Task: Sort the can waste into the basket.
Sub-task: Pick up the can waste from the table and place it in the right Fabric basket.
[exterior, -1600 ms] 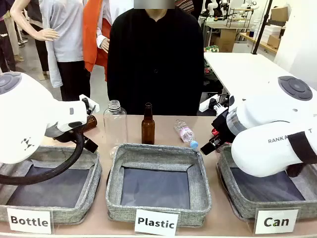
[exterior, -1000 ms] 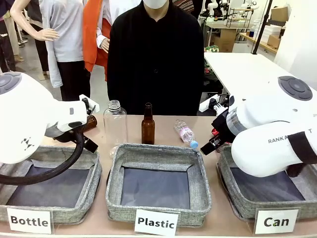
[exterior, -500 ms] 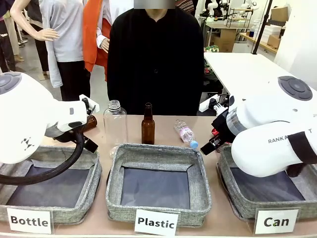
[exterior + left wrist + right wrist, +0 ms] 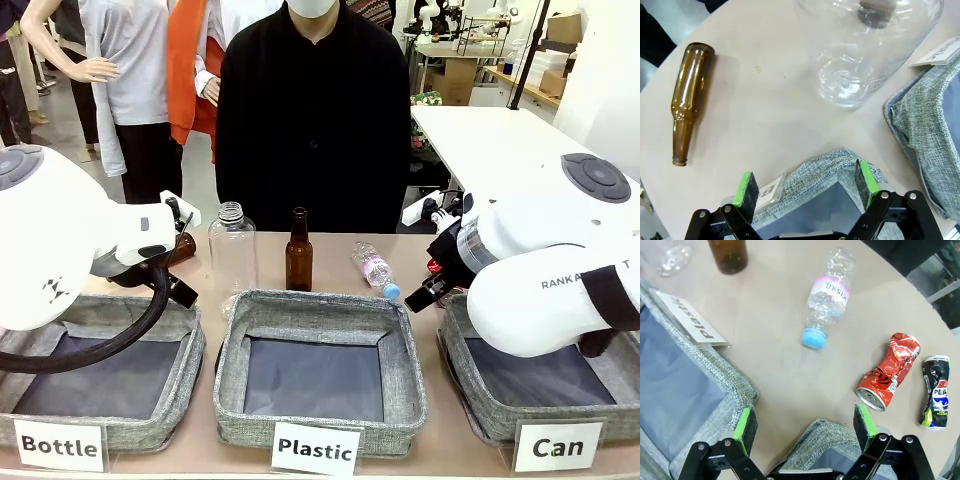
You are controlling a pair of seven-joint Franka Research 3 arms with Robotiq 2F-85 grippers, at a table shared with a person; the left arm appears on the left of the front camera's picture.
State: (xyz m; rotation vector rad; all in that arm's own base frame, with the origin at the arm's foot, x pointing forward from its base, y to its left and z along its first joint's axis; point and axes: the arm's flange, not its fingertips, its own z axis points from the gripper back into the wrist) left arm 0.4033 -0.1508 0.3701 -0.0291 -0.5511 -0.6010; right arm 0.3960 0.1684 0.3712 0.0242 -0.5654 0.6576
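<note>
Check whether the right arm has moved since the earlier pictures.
No. The right arm stays put over the Can basket, its dark wrist just right of the small bottle's blue cap throughout.

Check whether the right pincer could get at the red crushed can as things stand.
Probably yes. The right pincer is open above a corner of the Can basket, and the red can lies on bare table just beyond it, apart from the blue can, with nothing over it.

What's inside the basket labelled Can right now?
The visible part of the Can basket shows just dark lining. The right arm covers the rest, so that part can't be checked. The red can and blue can lie on the table outside it.
</note>
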